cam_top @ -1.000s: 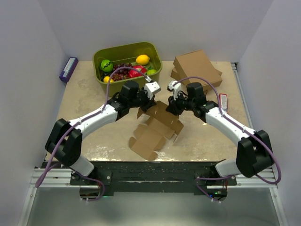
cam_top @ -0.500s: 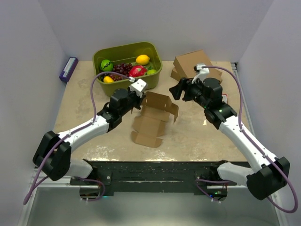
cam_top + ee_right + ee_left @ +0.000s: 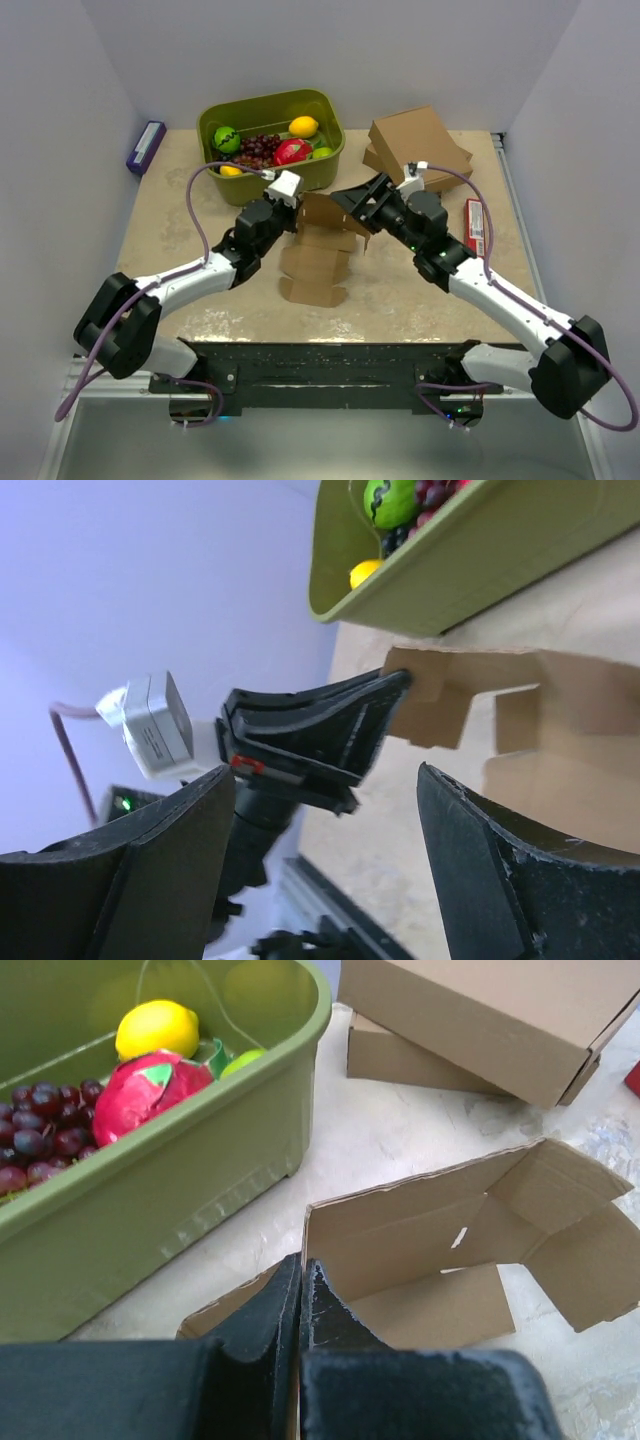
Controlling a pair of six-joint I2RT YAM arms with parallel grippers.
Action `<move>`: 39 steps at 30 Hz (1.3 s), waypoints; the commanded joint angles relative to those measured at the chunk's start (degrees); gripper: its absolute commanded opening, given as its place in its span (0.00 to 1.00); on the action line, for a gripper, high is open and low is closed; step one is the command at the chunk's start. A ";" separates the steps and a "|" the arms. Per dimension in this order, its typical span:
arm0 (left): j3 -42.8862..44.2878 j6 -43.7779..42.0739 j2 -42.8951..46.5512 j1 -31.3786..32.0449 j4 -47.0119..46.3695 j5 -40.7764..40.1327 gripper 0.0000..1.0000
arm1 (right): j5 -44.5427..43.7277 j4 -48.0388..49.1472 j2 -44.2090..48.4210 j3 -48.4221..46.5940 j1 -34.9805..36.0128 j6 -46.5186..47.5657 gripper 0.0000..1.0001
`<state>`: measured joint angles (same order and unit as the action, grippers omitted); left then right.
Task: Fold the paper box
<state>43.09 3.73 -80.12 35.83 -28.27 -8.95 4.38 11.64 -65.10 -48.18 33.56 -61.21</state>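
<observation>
The flat brown paper box [image 3: 318, 262] lies half opened at the table's middle, with its back panel and side flaps standing up. My left gripper [image 3: 297, 214] is shut on the left edge of that standing panel; the left wrist view shows its jaws [image 3: 303, 1285] pinching the cardboard [image 3: 450, 1250]. My right gripper [image 3: 350, 203] is open and empty, just above the box's upright right flaps. In the right wrist view its wide open fingers [image 3: 328, 772] frame the left gripper [image 3: 320, 730] and the cardboard [image 3: 560, 730].
A green bin [image 3: 332, 152] of fruit stands behind the box, close to the left gripper. Stacked closed brown boxes [image 3: 420, 145] sit at the back right. A red packet [image 3: 474, 226] lies at the right, a purple one [image 3: 146, 147] at the far left.
The right gripper let go of the box, swung out to the right, then came back open to the box's right flaps. The box rose slightly, turned and moved toward the back, still held by the left gripper.
</observation>
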 commanded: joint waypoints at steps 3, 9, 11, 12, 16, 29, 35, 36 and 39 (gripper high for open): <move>-3.80 0.93 -1.01 2.75 -9.34 -5.72 0.00 | -5.25 6.36 -6.61 -0.42 3.88 -15.42 0.77; -6.44 1.72 -1.97 5.29 -11.89 -8.18 0.00 | -12.90 6.55 -11.09 0.54 6.34 -22.18 0.77; -6.62 2.42 -2.67 6.00 -12.07 -8.71 0.00 | -14.83 6.55 -11.71 1.42 6.60 -24.56 0.75; -6.96 2.86 -2.85 6.09 -12.16 -8.72 0.00 | -15.80 7.25 -12.24 2.38 6.87 -26.31 0.75; -8.02 4.09 -3.38 6.97 -13.91 -8.89 0.00 | -20.29 5.77 -13.65 2.74 7.48 -28.17 0.74; -13.55 2.16 -3.12 9.78 -20.50 -11.00 0.00 | -25.82 6.47 -19.01 4.15 8.10 -30.63 0.70; -14.61 1.55 -3.38 10.31 -21.39 -11.09 0.00 | -29.25 5.94 -19.27 5.47 8.71 -30.81 0.62; -14.61 1.55 -3.38 10.40 -21.30 -11.00 0.00 | -29.43 6.03 -19.27 5.64 8.80 -30.72 0.60; -14.44 1.55 -3.29 10.48 -20.86 -10.56 0.00 | -29.70 5.94 -19.36 6.17 9.15 -30.81 0.53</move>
<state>29.28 6.24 -83.40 45.89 -47.64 -18.48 -20.64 16.75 -84.84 -42.85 42.11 -91.50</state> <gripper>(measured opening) 0.021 0.562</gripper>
